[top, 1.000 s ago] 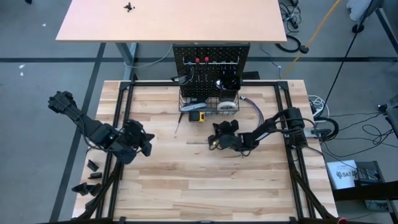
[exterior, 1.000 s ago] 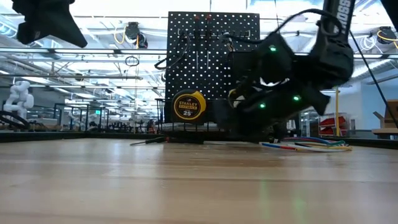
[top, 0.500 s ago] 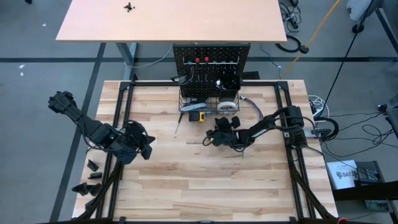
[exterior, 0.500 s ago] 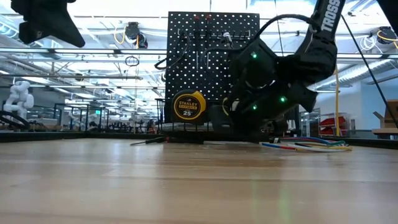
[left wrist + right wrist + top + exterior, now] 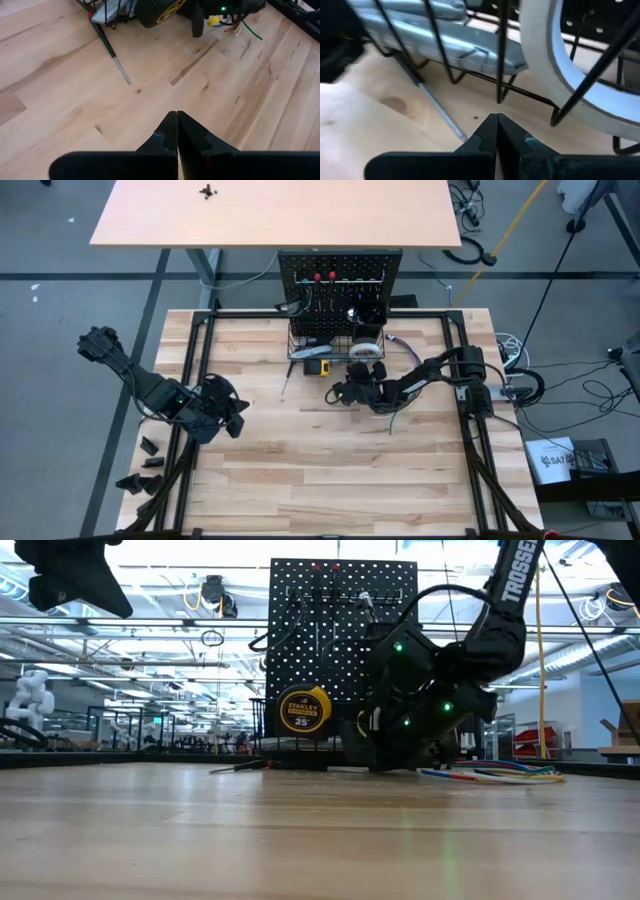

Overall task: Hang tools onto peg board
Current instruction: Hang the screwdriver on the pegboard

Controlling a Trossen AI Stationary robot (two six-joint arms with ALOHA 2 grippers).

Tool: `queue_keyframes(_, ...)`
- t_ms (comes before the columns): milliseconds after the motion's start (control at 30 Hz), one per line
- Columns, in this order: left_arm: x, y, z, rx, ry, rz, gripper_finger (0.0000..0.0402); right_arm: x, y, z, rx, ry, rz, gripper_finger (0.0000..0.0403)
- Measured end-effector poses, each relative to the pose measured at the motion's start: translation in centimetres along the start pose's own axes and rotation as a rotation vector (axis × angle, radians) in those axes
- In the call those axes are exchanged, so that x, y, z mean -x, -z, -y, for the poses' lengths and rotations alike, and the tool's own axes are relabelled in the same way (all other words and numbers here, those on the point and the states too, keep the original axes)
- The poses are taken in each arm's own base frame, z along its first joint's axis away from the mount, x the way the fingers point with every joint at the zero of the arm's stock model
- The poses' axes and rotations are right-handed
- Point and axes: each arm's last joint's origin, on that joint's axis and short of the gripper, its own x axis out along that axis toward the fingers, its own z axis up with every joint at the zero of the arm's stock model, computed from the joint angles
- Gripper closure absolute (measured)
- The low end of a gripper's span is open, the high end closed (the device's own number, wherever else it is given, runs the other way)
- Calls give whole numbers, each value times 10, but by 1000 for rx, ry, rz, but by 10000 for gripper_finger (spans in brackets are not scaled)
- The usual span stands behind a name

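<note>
From above: peg board (image 5: 340, 280) upright at far edge of counter (image 5: 300, 480), basket with tools at its foot. Right hand (image 5: 338, 394) pinched shut, empty, low beside yellow tape measure (image 5: 318, 366) — probably lining up for loose tool. Left hand (image 5: 238, 412) shut, parked well apart.

Low view: tape measure (image 5: 303, 708) hangs on basket front before board; screwdriver (image 5: 240, 766) lies flat beside it, not yet hung.

Left wrist: screwdriver shaft (image 5: 114, 55) on bare wood, fingers (image 5: 170, 131) together.

Right wrist: fingers (image 5: 492, 131) closed just before basket wires (image 5: 501, 60); grey knife (image 5: 450, 35) and tape roll (image 5: 570, 70) inside — shaft near fingertips.
</note>
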Motion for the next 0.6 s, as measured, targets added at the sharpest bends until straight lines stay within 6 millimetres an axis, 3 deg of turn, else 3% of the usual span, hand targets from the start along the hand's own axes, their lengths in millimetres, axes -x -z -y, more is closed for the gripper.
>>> queue_keyframes(200, 0, 0, 0, 0, 2, -4, 402, -12, 6, -4, -25, 4, -20, 403)
queue_keyframes(367, 0, 0, 1, 6, 9, -3, 402, -10, 5, -29, 34, -50, -12, 403)
queue_keyframes(500, 0, -1, 2, 14, 20, 0, 402, -2, 2, -53, 69, -199, -86, 403)
queue_keyframes(600, 0, -1, 2, 10, 23, 2, 402, 5, 4, -61, 80, -235, -115, 403)
